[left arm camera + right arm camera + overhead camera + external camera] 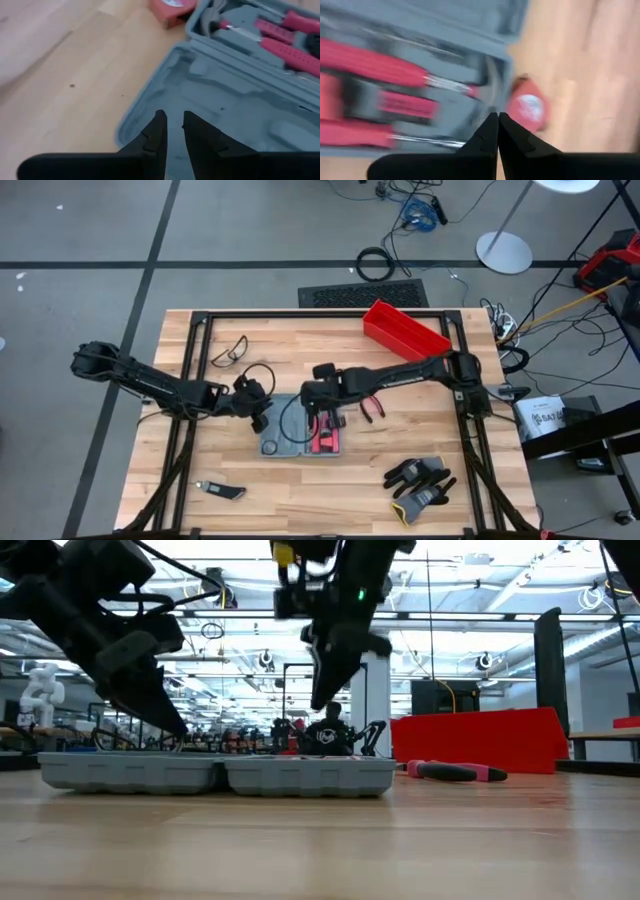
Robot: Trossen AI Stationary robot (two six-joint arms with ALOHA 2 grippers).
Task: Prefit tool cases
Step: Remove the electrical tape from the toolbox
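The grey-blue tool case lies open and flat on the table. Its empty moulded half is toward the table's left. The other half holds red-handled tools. My left gripper hovers just above the far left corner of the empty half, fingers a narrow gap apart, nothing between them. My right gripper is shut and hangs above the far edge of the tool-filled half. In the low view both fingertips stand clear above the case. A red tape measure lies on the wood just past the case.
Red-handled pliers lie right of the case. A red open bin sits at the far right. Clear safety glasses are far left, black gloves near right, and a utility knife near left. A black cable loops beside the case.
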